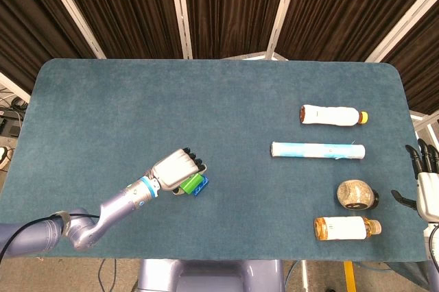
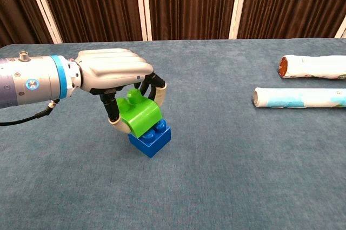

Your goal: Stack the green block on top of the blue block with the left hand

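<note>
- Head view: the left hand (image 1: 175, 169) gripped the green block (image 1: 191, 184) over the blue block (image 1: 201, 185), near the table's (image 1: 219, 100) front left. The right hand (image 1: 426, 184) hung at the right edge, fingers apart, holding nothing.
- Chest view: the left hand (image 2: 113, 71) pinched the green block (image 2: 139, 113), tilted, touching the blue block's (image 2: 150, 138) top.

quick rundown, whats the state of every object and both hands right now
green block: held, tilted, over the blue block
blue block: on the table, partly covered
left hand: holds the green block
right hand: at the table's right edge, fingers apart, holds nothing
white bottle: lying
paper-wrapped roll: lying
brown jar: on its side
amber bottle: lying
</note>
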